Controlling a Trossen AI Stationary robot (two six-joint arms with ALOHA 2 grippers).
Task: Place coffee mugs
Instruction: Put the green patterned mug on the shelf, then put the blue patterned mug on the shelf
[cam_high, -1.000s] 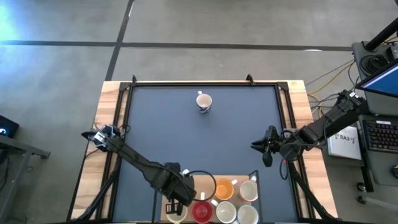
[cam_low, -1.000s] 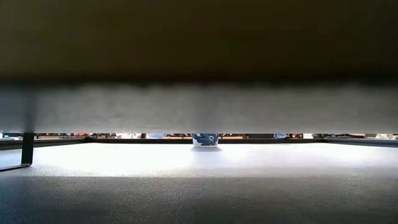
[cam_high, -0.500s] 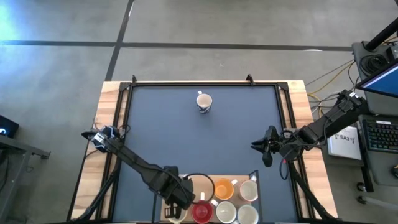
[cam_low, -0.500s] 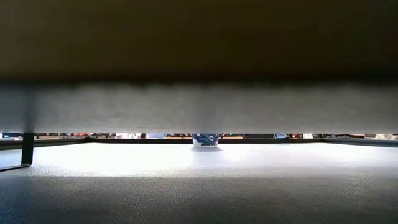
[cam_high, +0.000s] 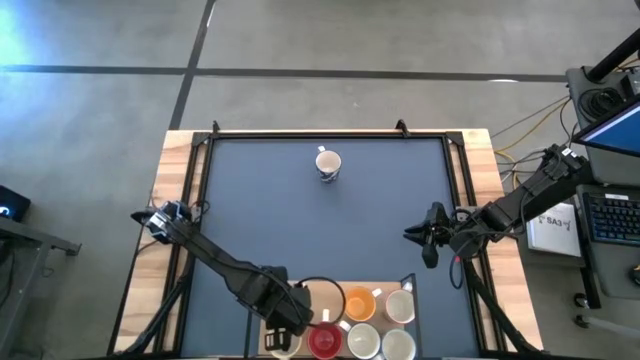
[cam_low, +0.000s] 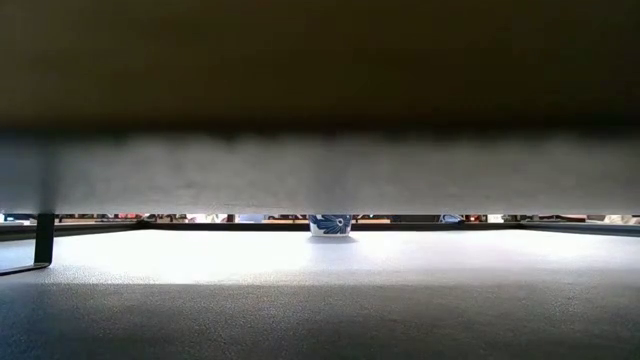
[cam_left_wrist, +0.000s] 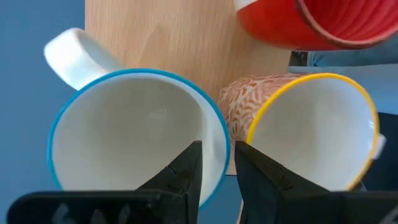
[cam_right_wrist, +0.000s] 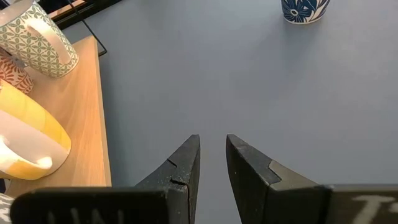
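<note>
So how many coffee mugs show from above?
7: one mug far on the mat; red, orange and four pale mugs on the near wooden board; left gripper may hide another.

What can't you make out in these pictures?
- Low view: a dark band across the top hides both arms; only the far blue-patterned mug shows.
- High view: the left pincer covers part of the mug cluster, which the bottom edge also cuts off.
- Left wrist view: the red mug is cut off.
</note>
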